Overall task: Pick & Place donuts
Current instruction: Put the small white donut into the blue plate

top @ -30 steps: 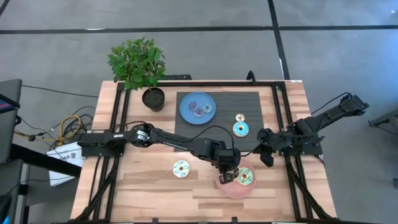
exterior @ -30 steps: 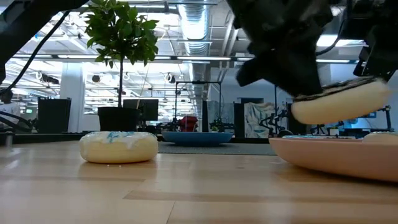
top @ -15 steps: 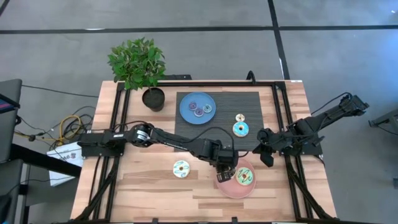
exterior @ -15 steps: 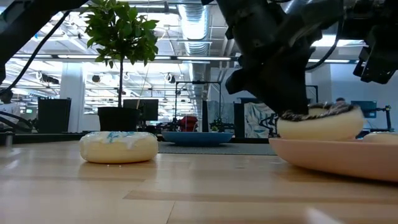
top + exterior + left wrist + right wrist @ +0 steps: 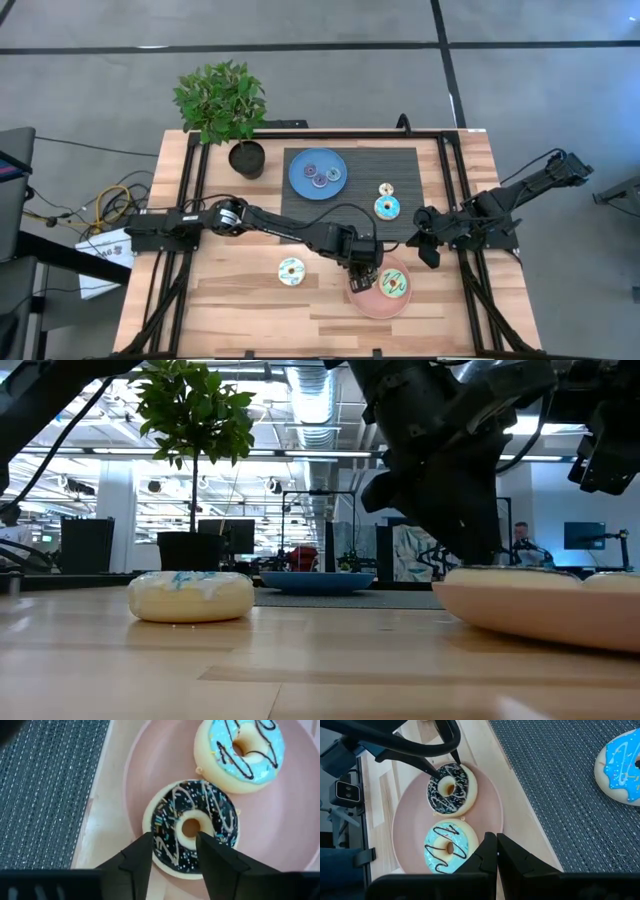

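Wooden table (image 5: 240, 300): my left tool (image 5: 172, 851), spread, straddles the dark brown donut (image 5: 191, 827) on the pink plate (image 5: 280, 815); next, lift clear.

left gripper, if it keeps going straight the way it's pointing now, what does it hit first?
Probably the dark brown donut on the pink plate. The left gripper points down at it, its open fingers straddling the near rim. Whether they already touch it is unclear. The plate lies underneath.
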{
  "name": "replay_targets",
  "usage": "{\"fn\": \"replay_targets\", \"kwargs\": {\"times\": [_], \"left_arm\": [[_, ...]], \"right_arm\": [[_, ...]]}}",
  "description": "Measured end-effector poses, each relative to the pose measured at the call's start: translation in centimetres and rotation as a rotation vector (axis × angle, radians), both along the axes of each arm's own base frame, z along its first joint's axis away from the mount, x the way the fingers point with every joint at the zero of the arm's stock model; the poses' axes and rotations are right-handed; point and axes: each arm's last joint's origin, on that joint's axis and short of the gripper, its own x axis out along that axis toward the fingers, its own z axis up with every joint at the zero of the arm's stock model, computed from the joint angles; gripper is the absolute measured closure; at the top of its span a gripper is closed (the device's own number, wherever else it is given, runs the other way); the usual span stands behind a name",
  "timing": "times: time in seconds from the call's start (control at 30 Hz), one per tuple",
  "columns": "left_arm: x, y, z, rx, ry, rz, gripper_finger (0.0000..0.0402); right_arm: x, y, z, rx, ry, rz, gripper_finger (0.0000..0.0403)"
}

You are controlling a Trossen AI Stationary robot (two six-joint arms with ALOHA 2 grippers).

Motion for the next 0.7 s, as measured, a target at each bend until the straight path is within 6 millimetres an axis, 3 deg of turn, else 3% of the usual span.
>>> {"fn": "replay_targets", "kwargs": {"times": [0.3, 0.5, 0.6, 0.7], "left_arm": [[0.5, 0.7, 1.6, -0.011, -0.047, -0.006, 0.0255], [0.4, 0.9, 4.9, 0.076, -0.082, -0.036, 0.0259], [-0.5, 1.3, 6.2, 0.116, -0.076, -0.102, 0.0283], [-1.8, 2.2, 7.3, 0.214, -0.017, -0.133, 0.0335]], "right_arm": [[0.0, 0.0, 0.0, 0.000, 0.000, 0.000, 0.0402], [0.0, 0.0, 0.0, -0.001, 0.000, -0.001, 0.0402], [0.0, 0.0, 0.0, 0.001, -0.001, -0.003, 0.0402], [0.0, 0.0, 0.0, 0.007, 0.001, -0.011, 0.0402]]}}
